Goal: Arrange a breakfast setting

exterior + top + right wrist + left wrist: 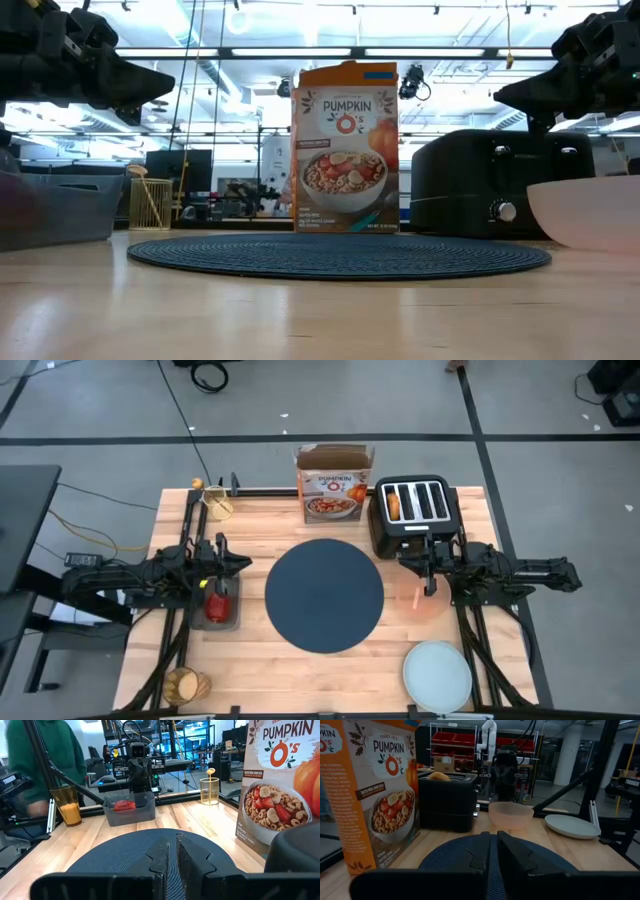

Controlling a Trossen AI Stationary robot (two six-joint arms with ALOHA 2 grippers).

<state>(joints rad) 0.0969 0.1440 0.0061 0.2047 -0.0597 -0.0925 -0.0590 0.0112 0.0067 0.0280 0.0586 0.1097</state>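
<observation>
Both claws closed on nothing; only the high and right wrist views show the amber glass [186, 685] at the table's corner.

Pale, smooth planked wood for the bench [300, 670]; woven, ribbed dark-blue cloth for the placemat [324, 595]; printed card for the cereal box [346, 148]; matt black toaster [447, 800]; translucent pinkish bowl [511, 814]; smooth matt pale-blue plate [437, 676]; grey plastic bin [129, 809]; amber see-through glass [66, 805].

left end effector [243, 563] closed, right end effector [403, 558] closed
</observation>
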